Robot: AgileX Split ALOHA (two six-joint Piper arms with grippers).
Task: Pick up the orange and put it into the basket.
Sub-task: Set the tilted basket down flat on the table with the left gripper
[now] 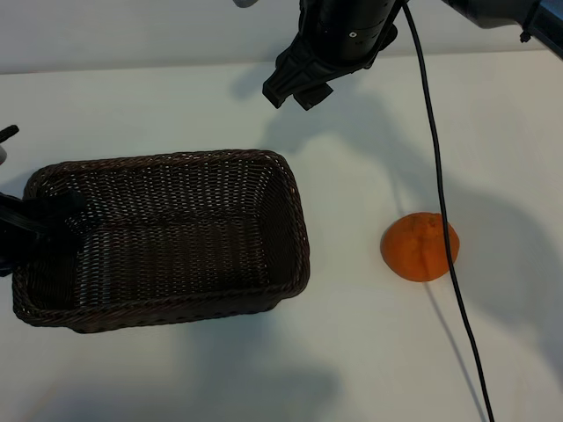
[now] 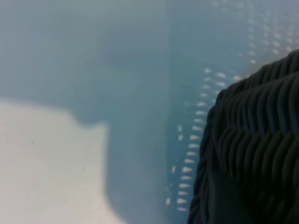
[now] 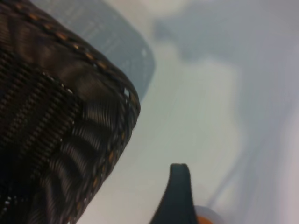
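Orange (image 1: 420, 247) sits on the white desk (image 1: 369, 352), well apart from the wicker basket (image 1: 295, 220). Right tool (image 1: 299, 85) hangs spread wide and empty — swing over, drop straight down, then clamp. Left tool (image 1: 22, 224) grips the basket's rim.

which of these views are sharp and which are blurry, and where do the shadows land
Exterior view: sharp, the orange and basket weave crisp, soft arm shadows on the white table. Left wrist view: blurred, basket rim close and soft, a broad bluish shadow across the table. Right wrist view: basket weave smeared, one dark fingertip out of focus.
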